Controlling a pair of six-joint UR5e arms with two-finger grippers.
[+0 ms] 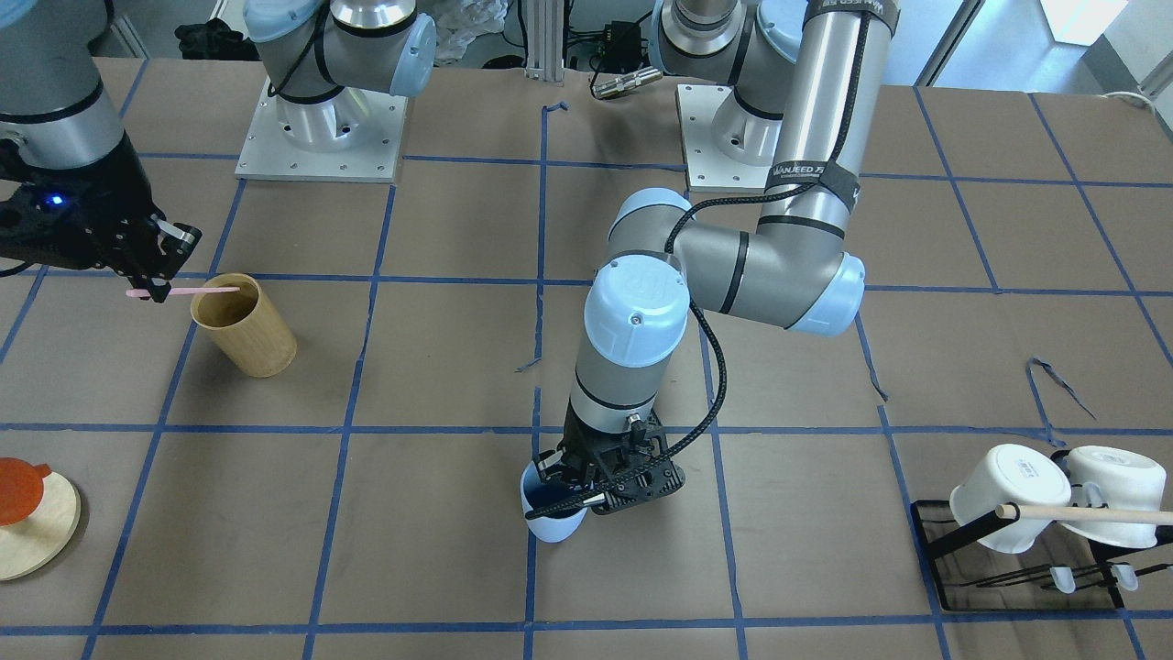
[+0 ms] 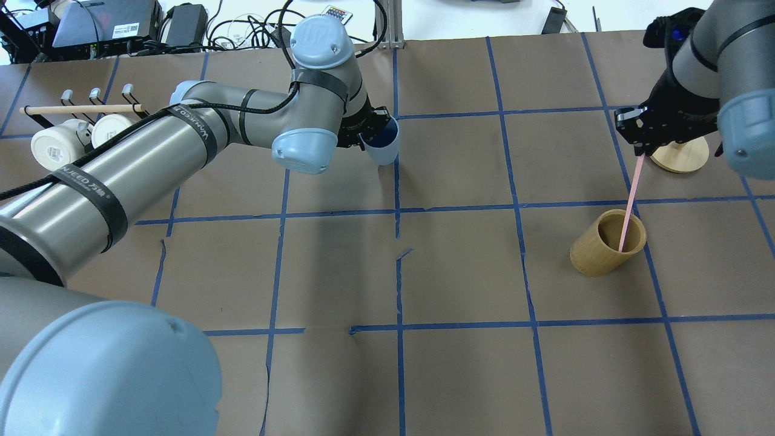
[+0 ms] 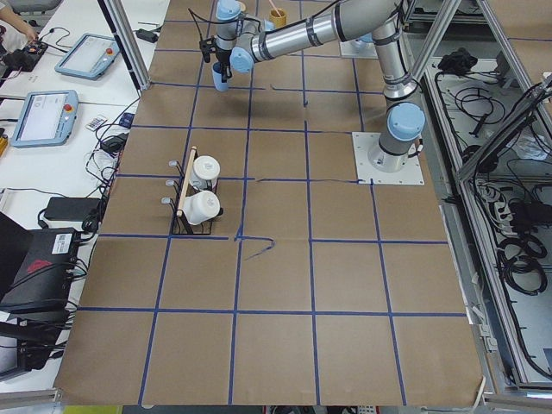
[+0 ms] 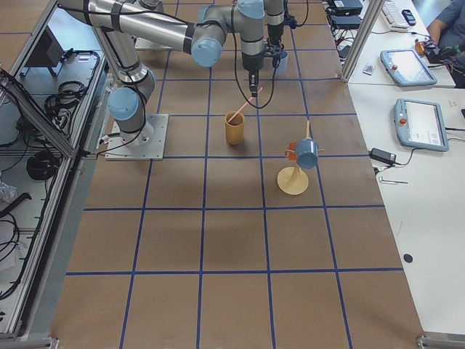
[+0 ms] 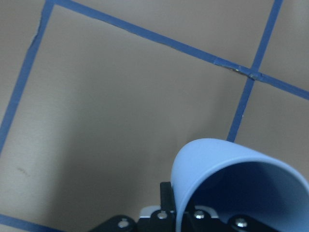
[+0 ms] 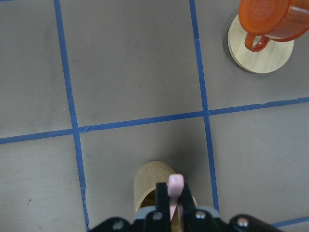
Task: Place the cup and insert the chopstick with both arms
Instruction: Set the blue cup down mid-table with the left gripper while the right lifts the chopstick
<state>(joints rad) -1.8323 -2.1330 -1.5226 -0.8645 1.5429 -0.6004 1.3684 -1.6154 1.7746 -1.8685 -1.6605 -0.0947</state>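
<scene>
My left gripper (image 1: pixel 586 495) is shut on the rim of the light blue cup (image 1: pixel 550 513), one finger inside it, and holds it tilted near the table's far middle; the cup (image 2: pixel 382 144) also shows in the overhead view and fills the lower right corner of the left wrist view (image 5: pixel 231 188). My right gripper (image 2: pixel 640 148) is shut on the top of the pale pink chopstick (image 2: pixel 629 203), which slants down into the mouth of the tan bamboo cylinder (image 2: pixel 606 243). The chopstick's top (image 6: pixel 175 191) shows between the fingers in the right wrist view, above the cylinder (image 6: pixel 154 186).
A black rack (image 1: pixel 1017 568) with two white mugs (image 1: pixel 1008 495) and a long wooden rod (image 1: pixel 1090 513) stands on my left side. A round wooden stand (image 6: pixel 260 48) bearing an orange cup (image 6: pixel 270 21) stands beyond the bamboo cylinder on my right.
</scene>
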